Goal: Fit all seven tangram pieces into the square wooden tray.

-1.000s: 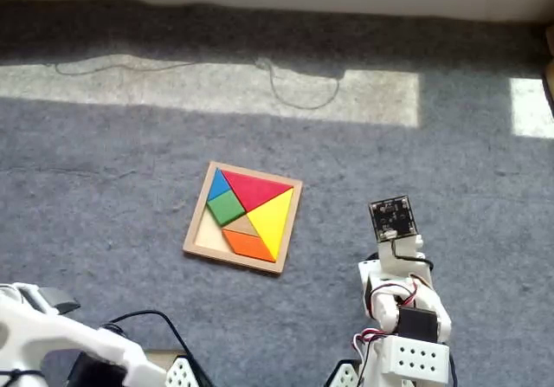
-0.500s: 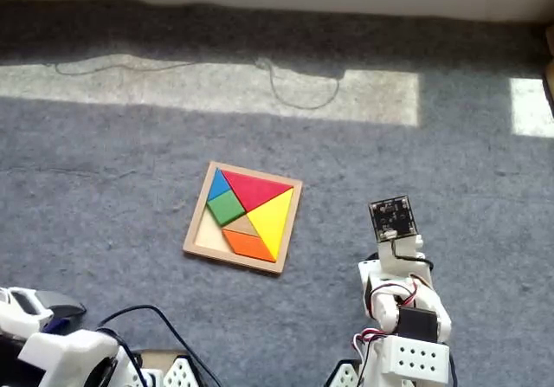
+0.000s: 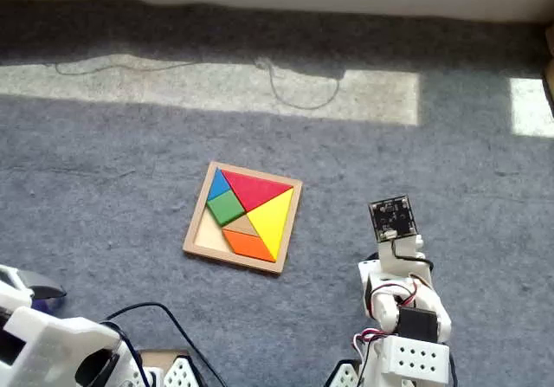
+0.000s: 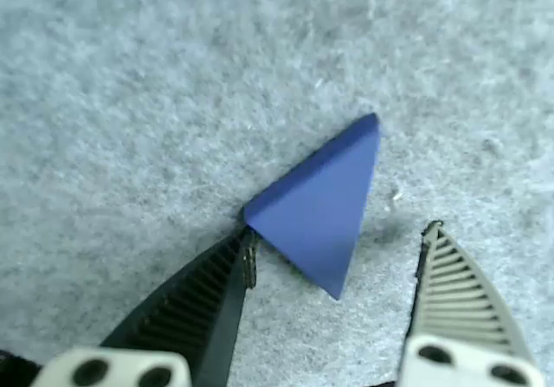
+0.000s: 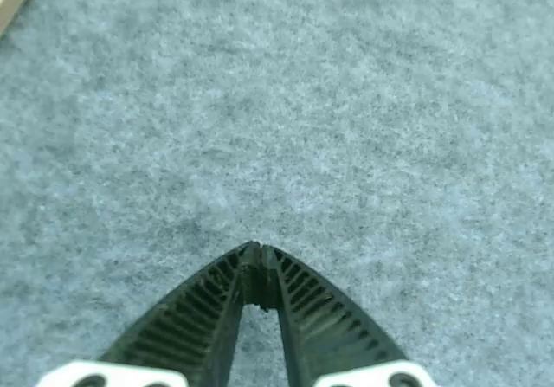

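Tray (image 3: 208, 236) sits mid-bench with six pieces already bedded in it: a small blue triangle (image 3: 217, 184), the red triangle (image 3: 257, 188), the green square (image 3: 225, 207), the yellow triangle (image 3: 273, 221), the orange piece (image 3: 249, 245) and a tan triangle (image 3: 245, 226). Bare wood shows in the corner nearest the left arm (image 3: 52, 344), a triangular gap that looks meant for the last piece.

That piece, a loose blue triangle (image 4: 320, 209), lies flat on the grey-carpeted bench (image 3: 130, 188) under the left arm's end, well apart from the tray. The left hand (image 4: 339, 234) hangs over it, spread wide and holding nothing. One finger (image 4: 216, 292) touches the triangle's corner and the other stands clear on the far side, so the piece lies between them (a straddle that suits a pinch across its edges, I judge).

The right hand (image 5: 258, 250) is pressed closed and empty, low over bare carpet near a corner of the tray. It is likely parked there so that the left arm has a free path to the gap.
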### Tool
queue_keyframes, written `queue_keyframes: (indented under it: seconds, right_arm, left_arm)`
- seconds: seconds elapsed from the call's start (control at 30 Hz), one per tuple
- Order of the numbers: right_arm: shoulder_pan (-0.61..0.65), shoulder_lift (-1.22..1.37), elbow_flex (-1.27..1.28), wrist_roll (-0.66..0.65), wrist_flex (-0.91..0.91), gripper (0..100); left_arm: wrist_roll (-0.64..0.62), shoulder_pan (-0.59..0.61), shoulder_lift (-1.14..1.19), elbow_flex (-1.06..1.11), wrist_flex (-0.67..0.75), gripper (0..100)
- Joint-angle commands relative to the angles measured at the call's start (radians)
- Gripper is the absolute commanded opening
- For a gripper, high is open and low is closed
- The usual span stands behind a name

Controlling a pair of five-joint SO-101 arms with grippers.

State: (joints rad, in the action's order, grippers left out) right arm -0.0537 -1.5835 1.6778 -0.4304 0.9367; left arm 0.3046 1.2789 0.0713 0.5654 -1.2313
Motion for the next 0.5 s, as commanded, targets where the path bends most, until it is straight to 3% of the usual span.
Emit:
queue_keyframes:
  seconds: [0.0,0.13,0.33,0.47]
  right_arm:
    - [-0.012,-0.012,0.033,0.000,0.008,1.2]
    - [-0.012,-0.012,0.033,0.000,0.008,1.2]
    - [-0.012,-0.012,0.033,0.000,0.008,1.2]
    - [-0.012,-0.012,0.033,0.000,0.008,1.2]
  left_arm:
    - [-0.003,-0.147,0.053,-0.122,-0.008,30]
    - [-0.005,-0.191,0.077,-0.199,-0.028,30]
    - [0.014,-0.157,0.001,-0.232,-0.087,30]
    - [0.247,-0.147,-0.067,-0.220,-0.095,30]
